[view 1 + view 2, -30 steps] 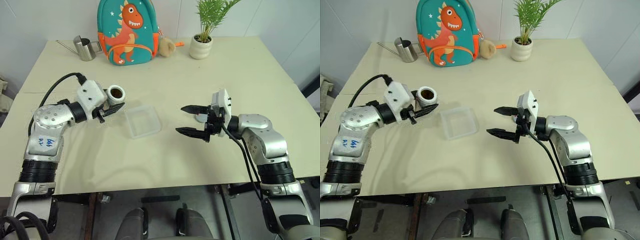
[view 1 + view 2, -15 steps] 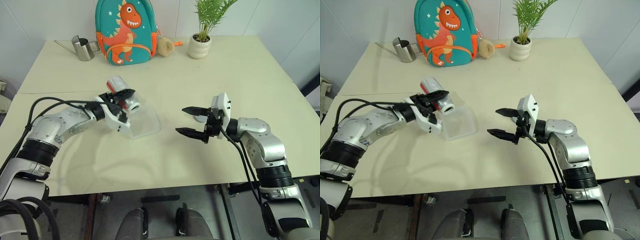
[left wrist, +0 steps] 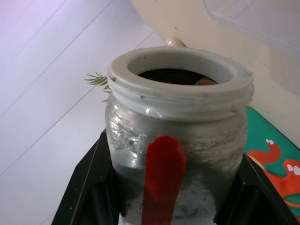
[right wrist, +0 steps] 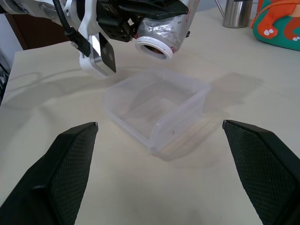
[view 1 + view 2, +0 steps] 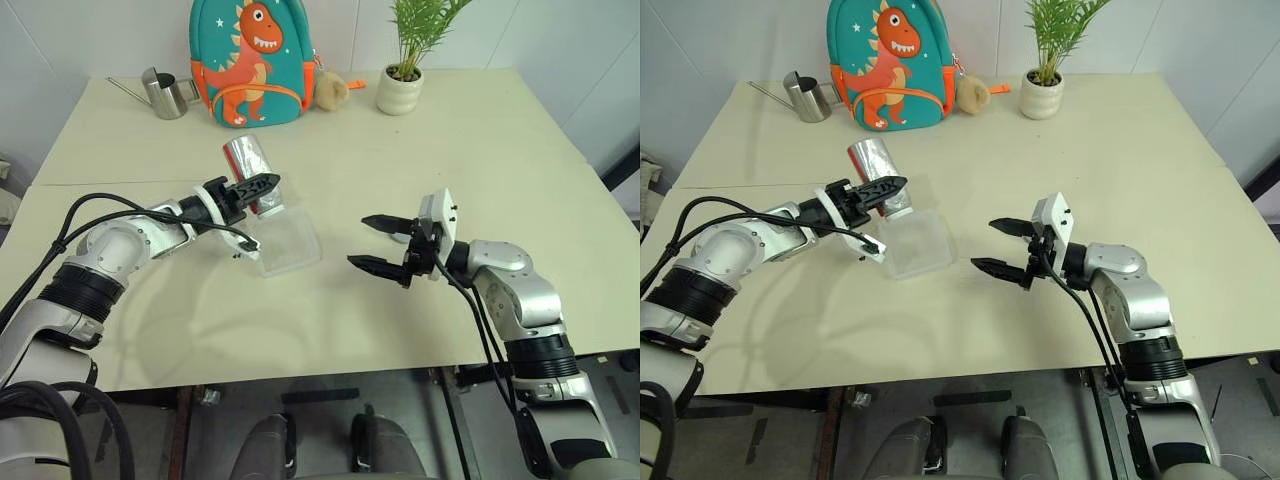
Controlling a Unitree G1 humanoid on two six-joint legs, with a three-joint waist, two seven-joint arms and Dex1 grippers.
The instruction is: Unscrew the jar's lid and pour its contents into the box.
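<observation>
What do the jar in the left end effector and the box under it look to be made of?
Jar: probably white plastic, its wall covered in shiny, crinkled silver like foil, with a thick white threaded neck and a red mark on the side. Box: thin clear plastic, slightly frosted; the table shows through its walls and floor.

My L arm reaches in toward the table's middle, wrist rolled, left gripper clamped on the jar — mouth tipped downward (fingers hug both sides). My R arm is bent at the elbow, right gripper pointing left, level, jaws spread wide — nothing between them.
</observation>
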